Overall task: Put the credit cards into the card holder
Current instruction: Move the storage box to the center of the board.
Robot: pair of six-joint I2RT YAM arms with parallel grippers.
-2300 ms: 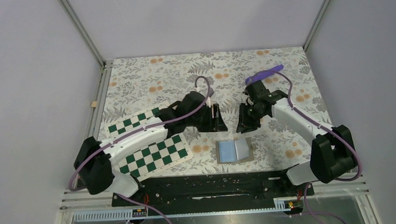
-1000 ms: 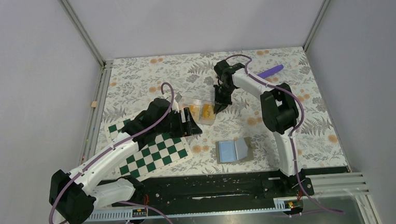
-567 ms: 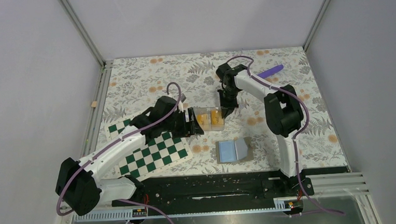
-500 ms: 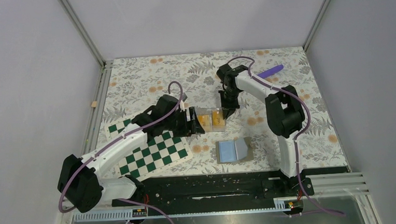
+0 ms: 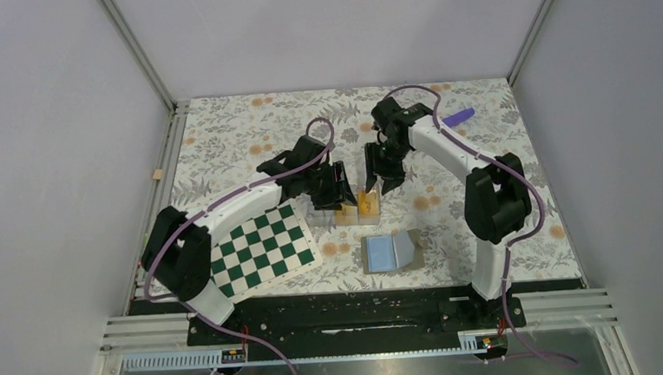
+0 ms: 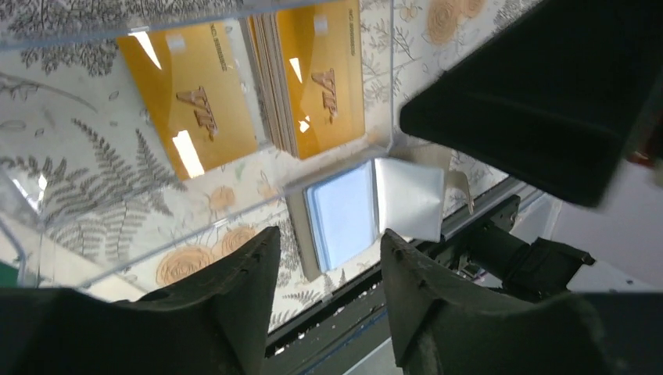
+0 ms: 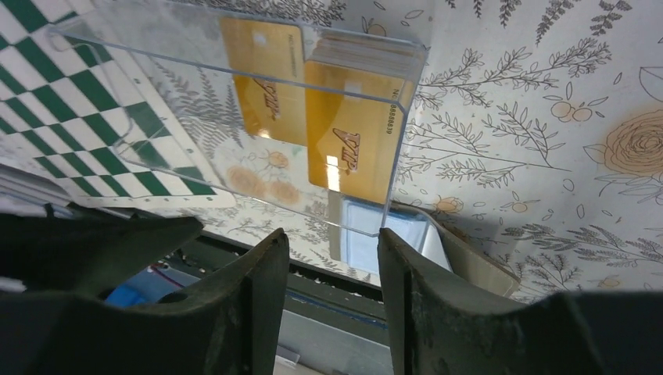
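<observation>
Mid-table, the left gripper [image 6: 328, 234] and right gripper [image 7: 328, 234] — both spread, seemingly empty — flanked the clear plastic box [image 7: 156, 101] offering orange-yellow credit cards [image 7: 348, 144].

Two arms, left [image 5: 225, 207] and right [image 5: 456, 149]. One clear box [image 7: 156, 94]. Two orange cards [image 7: 348, 144] show their faces, and one fronts a stack too tight to count. One chessboard [image 5: 262, 248], one purple rod [image 5: 458, 116], one open card holder [image 5: 390, 252].

I see the floral-patterned desk [image 5: 246, 132] carrying a green-and-white chessboard [image 5: 266, 248] at its near left, the blue-grey card holder [image 5: 390, 253] lying open near the front centre, and a purple rod [image 5: 458, 117] at the far right. Chessboard and holder don't touch.
</observation>
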